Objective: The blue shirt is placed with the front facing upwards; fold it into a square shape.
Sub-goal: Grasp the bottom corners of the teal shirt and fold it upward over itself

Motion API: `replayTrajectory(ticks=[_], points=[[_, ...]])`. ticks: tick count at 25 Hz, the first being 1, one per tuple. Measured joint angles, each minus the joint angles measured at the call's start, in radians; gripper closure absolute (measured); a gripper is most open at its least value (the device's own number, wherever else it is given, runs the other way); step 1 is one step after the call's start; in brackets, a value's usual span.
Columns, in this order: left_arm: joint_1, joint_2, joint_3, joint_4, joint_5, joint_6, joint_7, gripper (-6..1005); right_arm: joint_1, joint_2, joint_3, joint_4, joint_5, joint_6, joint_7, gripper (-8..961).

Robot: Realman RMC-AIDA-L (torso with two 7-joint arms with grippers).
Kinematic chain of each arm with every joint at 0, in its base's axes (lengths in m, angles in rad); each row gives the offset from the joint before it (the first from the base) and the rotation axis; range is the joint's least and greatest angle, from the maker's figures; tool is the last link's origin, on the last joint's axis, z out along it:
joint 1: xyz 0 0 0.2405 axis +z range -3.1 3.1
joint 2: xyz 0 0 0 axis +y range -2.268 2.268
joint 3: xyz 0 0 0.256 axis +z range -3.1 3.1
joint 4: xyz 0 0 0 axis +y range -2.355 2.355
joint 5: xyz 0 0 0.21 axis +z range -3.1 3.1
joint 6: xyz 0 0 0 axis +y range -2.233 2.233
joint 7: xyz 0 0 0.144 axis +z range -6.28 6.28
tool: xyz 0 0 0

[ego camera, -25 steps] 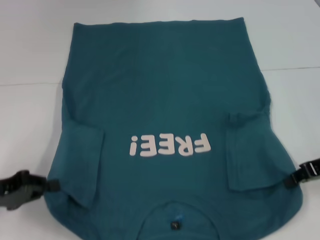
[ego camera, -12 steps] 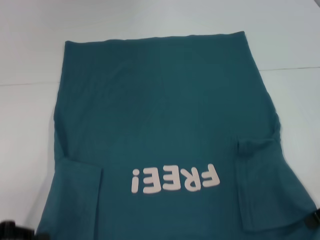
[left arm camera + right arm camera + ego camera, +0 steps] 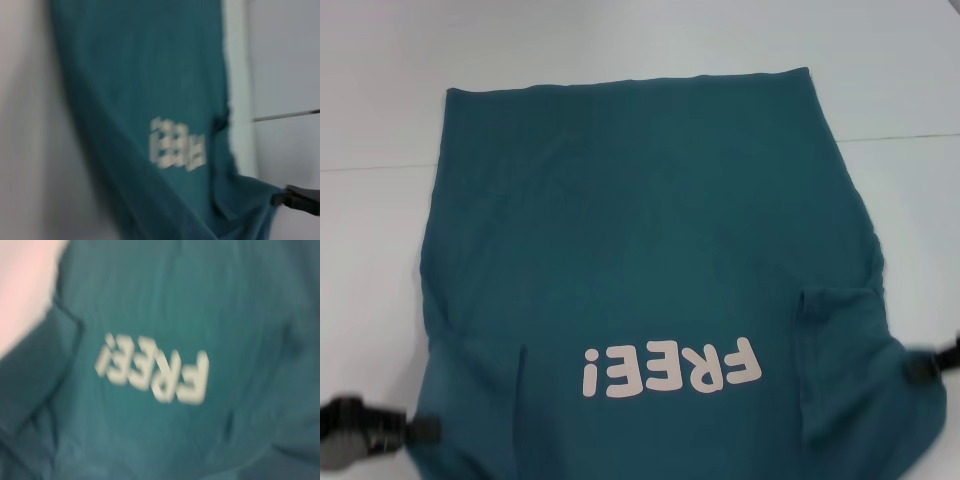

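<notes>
The blue shirt [image 3: 640, 230] lies front up on the white table [image 3: 380, 110], hem at the far side, its pale "FREE!" print [image 3: 670, 367] near me; the collar is out of view. Both sleeves are folded inward over the chest. My left gripper [image 3: 420, 430] is shut on the shirt's near left edge by the shoulder. At the near right edge my right gripper [image 3: 918, 368] pinches the cloth by the other shoulder. The left wrist view shows the shirt [image 3: 150, 100] and, farther off, the right gripper [image 3: 292, 198] at its corner. Cloth and print [image 3: 155, 371] fill the right wrist view but for a patch of white table at the top left.
A thin dark seam [image 3: 910, 137] crosses the table behind the shirt's right side. Bare white table lies on the far side, the left and the right of the shirt.
Over the last second the shirt slid toward me, the print moving down the head view. Both grippers rose a little and moved toward me with the shoulders.
</notes>
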Motion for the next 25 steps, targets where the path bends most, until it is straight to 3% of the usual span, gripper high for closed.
replayTrajectory(ticks=[5, 9, 13, 19, 25], points=[[-0.095, 0.044, -0.032, -0.049, -0.04, -0.017, -0.063, 965, 0.024, -0.029, 0.121, 0.004, 0.058, 0.065, 0.048, 913], [-0.169, 0.076, -0.049, -0.07, -0.042, -0.093, -0.121, 966, 0.029, -0.038, 0.18, 0.005, 0.101, 0.153, 0.102, 913], [-0.212, 0.093, -0.051, -0.071, -0.046, -0.221, -0.168, 966, 0.029, -0.043, 0.199, 0.005, 0.152, 0.242, 0.145, 913], [-0.262, 0.105, -0.033, -0.096, -0.04, -0.379, -0.186, 965, 0.042, -0.035, 0.193, 0.02, 0.195, 0.358, 0.178, 913], [-0.282, 0.086, 0.063, -0.132, -0.038, -0.544, -0.172, 966, 0.064, -0.019, 0.148, 0.111, 0.194, 0.501, 0.17, 913]])
